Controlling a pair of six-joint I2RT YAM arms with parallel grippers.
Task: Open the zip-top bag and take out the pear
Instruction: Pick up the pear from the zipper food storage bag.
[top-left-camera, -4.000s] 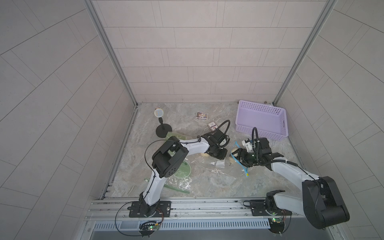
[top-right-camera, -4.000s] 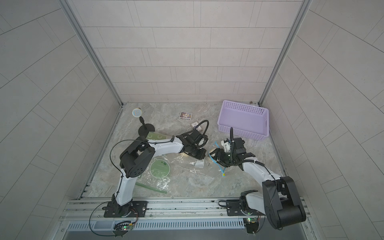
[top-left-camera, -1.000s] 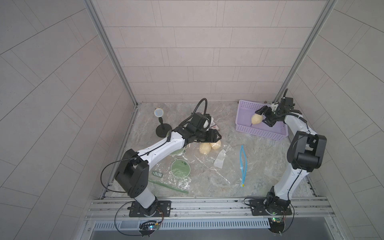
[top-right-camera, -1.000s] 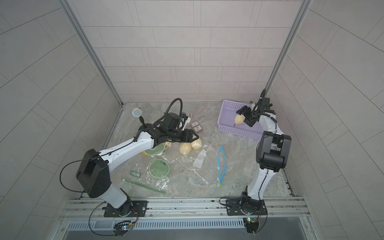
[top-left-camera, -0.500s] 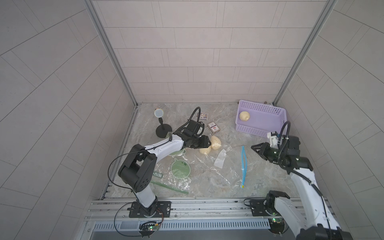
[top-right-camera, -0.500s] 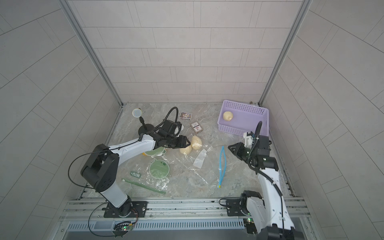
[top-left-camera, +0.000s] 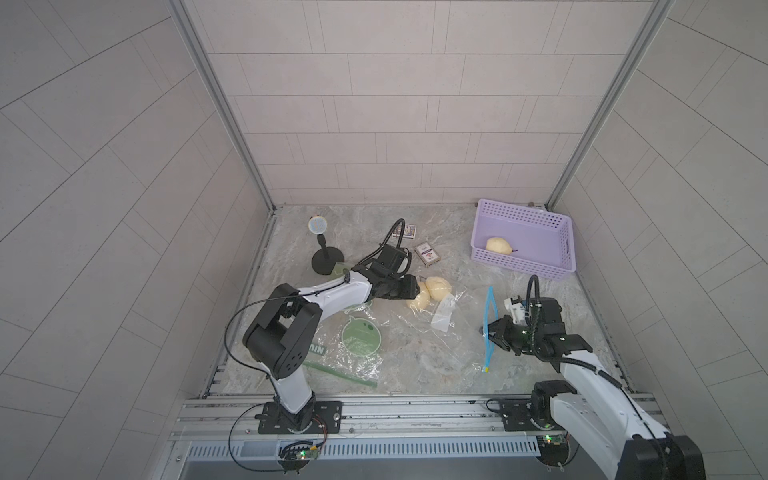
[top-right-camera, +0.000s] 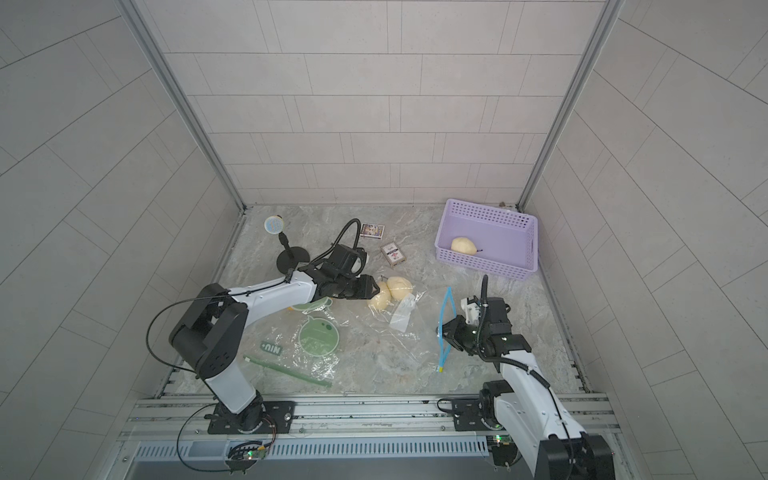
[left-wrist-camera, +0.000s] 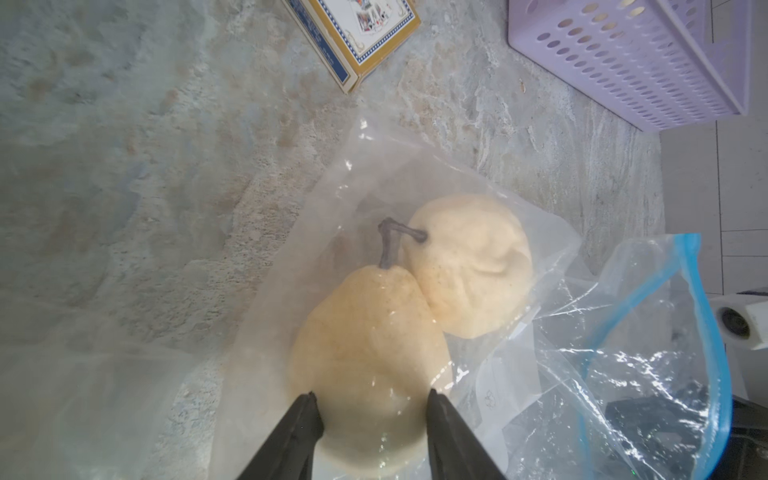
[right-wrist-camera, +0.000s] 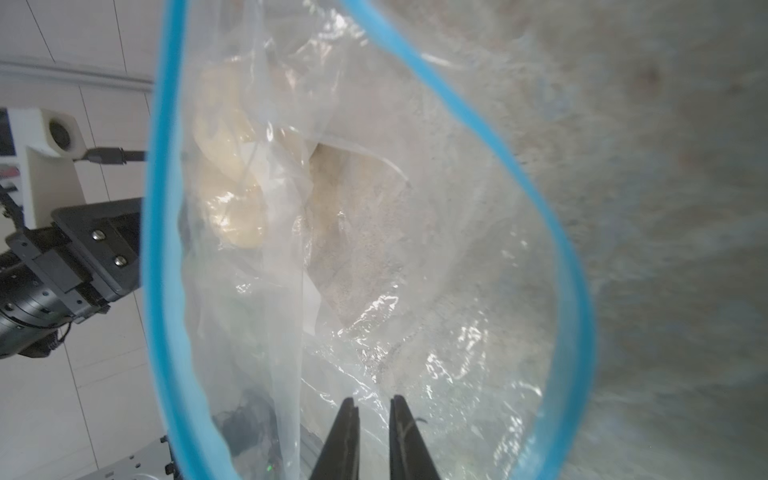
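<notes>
The clear zip-top bag (top-left-camera: 457, 332) lies crumpled on the desk (top-left-camera: 374, 232), and its blue zip strip (right-wrist-camera: 164, 208) is parted into a wide loop. Inside, at the closed end, a pale yellow pear (left-wrist-camera: 365, 353) touches a second pear (left-wrist-camera: 469, 266), their stems crossing. A third pear (top-left-camera: 498, 245) lies in the lilac basket (top-left-camera: 523, 270).

2 overhead, 2 wrist, sharing bag (left-wrist-camera: 623, 374)

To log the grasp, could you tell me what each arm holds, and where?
Left fingers flank the bagged pear at its broad end; right fingers sit nearly closed in the bag's mouth; neither grip certain.
</notes>
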